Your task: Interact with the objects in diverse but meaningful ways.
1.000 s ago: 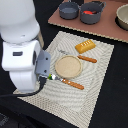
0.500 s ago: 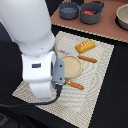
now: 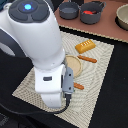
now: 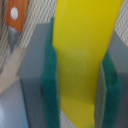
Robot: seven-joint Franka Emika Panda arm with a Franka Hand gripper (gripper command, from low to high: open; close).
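Observation:
In the wrist view my gripper is shut on a yellow banana, which stands between the green finger pads. In the exterior view the white arm covers the gripper and the banana. A golden ridged bread loaf lies on the woven mat, with a brown-handled utensil just beside it. A red thing, perhaps the tomato, sits in one grey pot. A second grey pot stands next to it.
A round tan plate lies on the mat, partly behind the arm. A small orange piece shows by the wrist, and an orange-handled thing shows in the wrist view. A beige bowl stands at the exterior view's far right.
The arm has swung toward the camera and the exterior view's right, and it now covers more of the mat and the plate. The loaf and the utensil have not moved.

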